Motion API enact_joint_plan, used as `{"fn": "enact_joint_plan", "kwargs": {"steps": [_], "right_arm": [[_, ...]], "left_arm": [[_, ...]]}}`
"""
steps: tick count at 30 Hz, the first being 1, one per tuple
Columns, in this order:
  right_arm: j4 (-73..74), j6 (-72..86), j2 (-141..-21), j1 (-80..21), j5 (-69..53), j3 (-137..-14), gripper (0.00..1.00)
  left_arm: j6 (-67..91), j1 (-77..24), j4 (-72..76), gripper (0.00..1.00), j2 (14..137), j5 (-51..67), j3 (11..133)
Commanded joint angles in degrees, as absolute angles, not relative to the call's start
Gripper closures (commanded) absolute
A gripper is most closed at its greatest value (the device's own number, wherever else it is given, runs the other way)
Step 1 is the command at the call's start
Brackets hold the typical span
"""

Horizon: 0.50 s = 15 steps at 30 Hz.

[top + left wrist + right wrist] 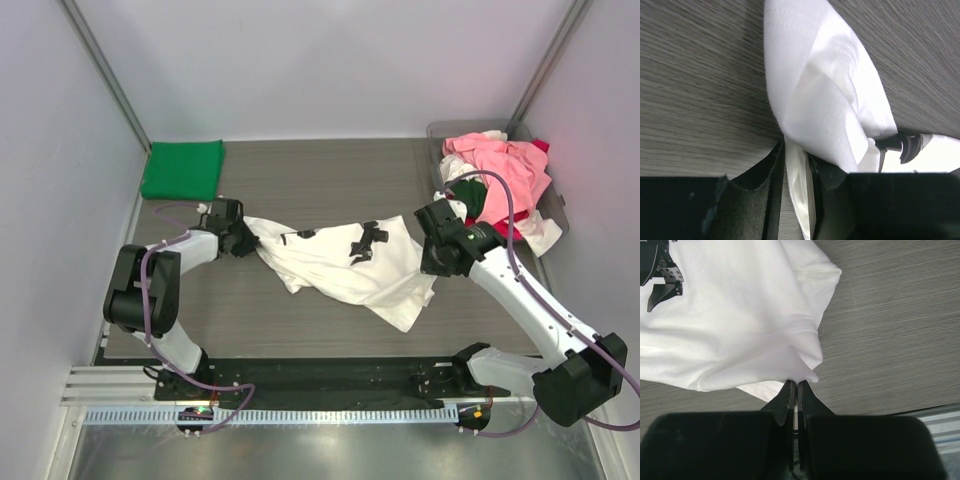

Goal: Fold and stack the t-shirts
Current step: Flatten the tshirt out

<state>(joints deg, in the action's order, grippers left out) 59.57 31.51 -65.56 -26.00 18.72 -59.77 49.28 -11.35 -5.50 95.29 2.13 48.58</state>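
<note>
A large white t-shirt with black print lies crumpled and stretched across the middle of the table. My left gripper is closing on its left edge; in the left wrist view white cloth runs down between the fingers. My right gripper is shut on the shirt's right edge; in the right wrist view the closed tips pinch a fold of the white shirt. A bright green t-shirt lies folded at the back left.
A grey plastic tray at the back right holds a heap of pink, red and white t-shirts. Side walls stand close on the left and right. A black strip and a metal rail run along the near table edge.
</note>
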Motion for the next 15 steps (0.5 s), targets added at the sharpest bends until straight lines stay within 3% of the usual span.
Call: {"fn": "enact_joint_plan", "kwargs": {"steps": [1,4,6,10,15], "right_arm": [[57.5,30.5,-65.8,-25.7,18.3,-59.8,0.99],[57.1,30.5,-66.2,-25.5,18.0,-59.8,0.99],[57.0,30.3,-66.2,-25.4,17.8,-60.2,0.99],[57.2,28.7,-66.7,-24.5,18.2,-63.3,0.99],[61.4,24.7,-68.5,-19.9,19.9,-75.4,0.99]], "left_arm": [[51.5,-12.6,-3.0,0.75,93.3,3.8,48.7],[53.9,-13.4,-2.7,0.85,91.7,5.6,48.2],[54.6,-13.5,-2.8,1.00,89.9,6.2,48.2],[52.7,-13.4,-9.4,1.00,85.8,4.1,53.3],[42.8,-13.0,-32.2,1.00,82.1,-4.1,70.4]]}}
